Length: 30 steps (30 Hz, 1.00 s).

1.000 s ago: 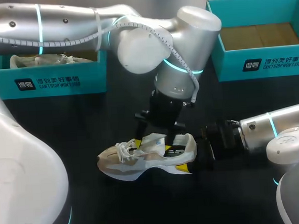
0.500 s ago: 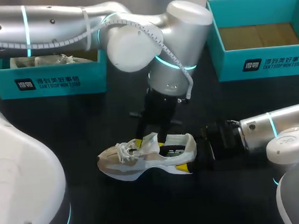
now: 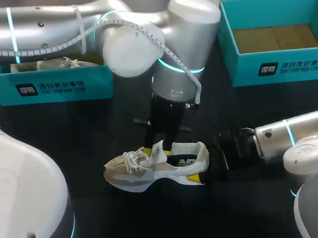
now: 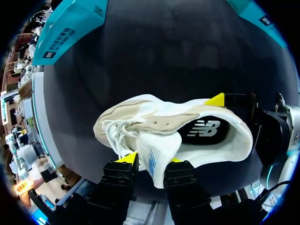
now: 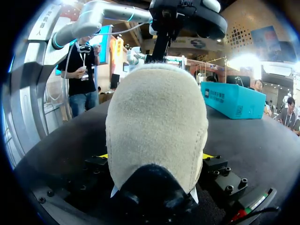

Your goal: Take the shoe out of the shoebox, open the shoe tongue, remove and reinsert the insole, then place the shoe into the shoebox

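Left tool (image 4: 151,160) pinches the shoe tongue (image 4: 158,143); right tool (image 5: 155,157) clamps the heel (image 5: 157,108).

The left arm (image 3: 51,28) is shiny silver with fat round joints, glowing blue rings (image 3: 173,67) and a white cable (image 3: 168,45) along it. The left gripper (image 4: 151,159) is black with yellow tips. The right arm (image 3: 295,132) is silver too.
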Each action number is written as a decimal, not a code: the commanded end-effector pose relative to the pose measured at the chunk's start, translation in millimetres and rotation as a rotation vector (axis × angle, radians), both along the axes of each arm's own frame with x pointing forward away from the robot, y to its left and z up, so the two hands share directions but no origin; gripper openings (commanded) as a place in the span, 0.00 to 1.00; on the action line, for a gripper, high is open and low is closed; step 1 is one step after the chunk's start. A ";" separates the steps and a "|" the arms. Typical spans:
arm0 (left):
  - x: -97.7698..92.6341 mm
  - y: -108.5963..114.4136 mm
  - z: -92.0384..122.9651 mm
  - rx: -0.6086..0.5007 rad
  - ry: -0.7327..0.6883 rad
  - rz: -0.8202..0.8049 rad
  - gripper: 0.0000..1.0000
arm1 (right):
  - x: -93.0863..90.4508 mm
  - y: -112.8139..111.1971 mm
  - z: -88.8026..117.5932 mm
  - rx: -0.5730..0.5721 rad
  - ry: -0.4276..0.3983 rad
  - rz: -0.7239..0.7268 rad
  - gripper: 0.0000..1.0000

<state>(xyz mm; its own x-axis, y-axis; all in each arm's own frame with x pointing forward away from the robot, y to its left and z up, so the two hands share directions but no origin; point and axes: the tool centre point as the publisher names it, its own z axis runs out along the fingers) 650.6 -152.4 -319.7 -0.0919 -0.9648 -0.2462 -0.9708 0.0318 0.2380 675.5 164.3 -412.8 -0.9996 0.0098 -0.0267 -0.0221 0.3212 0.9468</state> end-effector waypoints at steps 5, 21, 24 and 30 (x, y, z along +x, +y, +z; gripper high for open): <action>-2.5 16.1 10.2 -0.054 -0.048 0.005 0.00 | 0.2 1.2 0.8 -0.005 0.001 0.000 0.00; -3.9 79.2 16.7 -0.454 -0.150 0.017 0.00 | 0.2 1.2 0.8 -0.005 0.001 0.000 0.00; -0.6 90.9 11.7 -0.509 -0.155 0.012 0.00 | 0.2 1.2 0.8 -0.005 0.001 0.000 0.00; 6.5 113.2 3.9 -0.627 -0.184 0.029 0.00 | 0.2 1.2 0.8 -0.005 0.001 0.000 0.00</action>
<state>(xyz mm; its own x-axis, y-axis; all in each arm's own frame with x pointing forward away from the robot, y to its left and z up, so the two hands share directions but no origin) 659.9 -73.6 -314.0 -0.0923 -0.9956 0.0154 -0.9947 0.0928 0.0431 675.6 164.3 -412.6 -0.9996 0.0099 -0.0266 -0.0221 0.3211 0.9468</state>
